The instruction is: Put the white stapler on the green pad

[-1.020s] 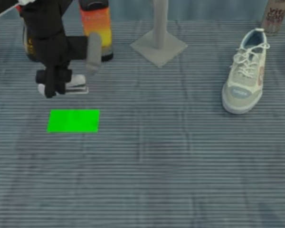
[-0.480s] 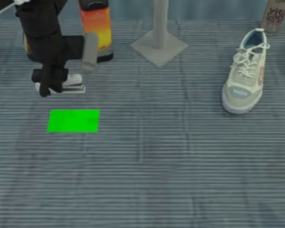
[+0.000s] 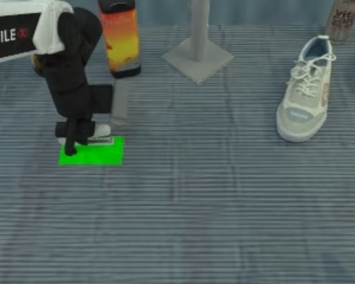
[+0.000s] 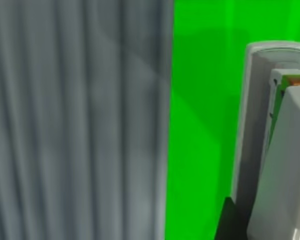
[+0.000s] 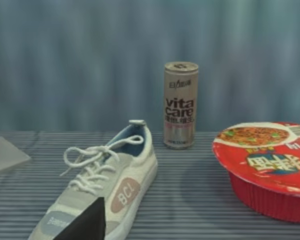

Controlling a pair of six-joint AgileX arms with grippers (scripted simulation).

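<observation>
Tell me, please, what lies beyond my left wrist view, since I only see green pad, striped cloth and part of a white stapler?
Observer: In the top view the left gripper holds the white stapler over the far edge of the green pad, near its left end.
Operator: Thank you. Is anything standing close behind it?
Observer: Yes, an orange bottle stands farther back on the table.
Operator: And on the right side?
Observer: A white-and-grey sneaker lies there, with a can and a red noodle bowl in the right wrist view.
</observation>
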